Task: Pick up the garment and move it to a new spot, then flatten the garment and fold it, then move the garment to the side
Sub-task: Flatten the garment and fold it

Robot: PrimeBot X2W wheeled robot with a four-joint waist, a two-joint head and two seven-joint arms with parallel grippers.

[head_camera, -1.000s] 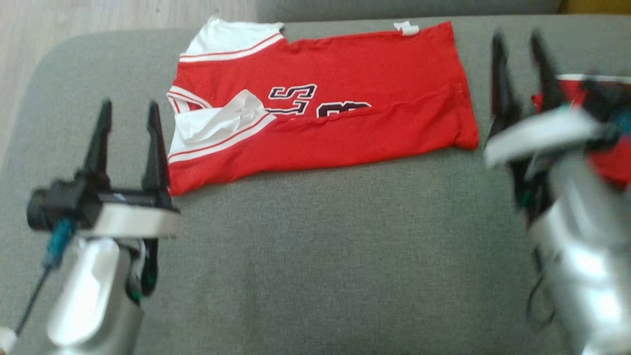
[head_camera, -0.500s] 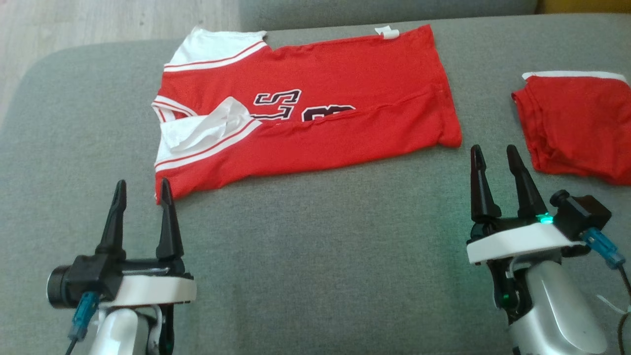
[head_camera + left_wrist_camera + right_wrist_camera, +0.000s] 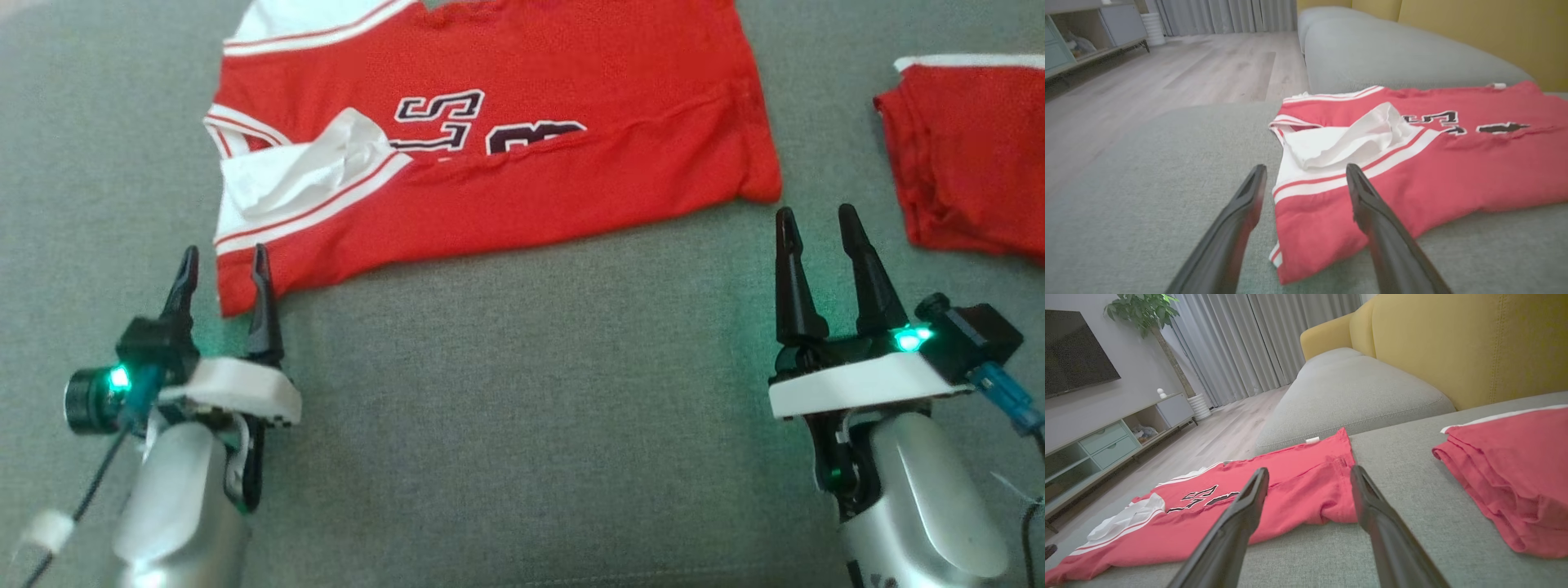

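Left gripper (image 3: 225, 249) was spread wide with nothing in it, sitting low over the grey sofa (image 3: 522, 408) right at the jersey's near-left corner. From the left wrist view that corner sat between the two fingers, but I couldn't tell if they were touching the cloth. The jersey (image 3: 522, 147) was lying on the sofa, folded lengthwise. Its collar end was to the left with a white sleeve (image 3: 302, 167) bunched up on top, the dark numbers were half tucked under the fold, and the hem was to the right. Right gripper (image 3: 816, 211) was also released and empty, just off the hem's near corner and clear of it. Further right, a second red garment (image 3: 971, 155) sat folded, well apart from the jersey.
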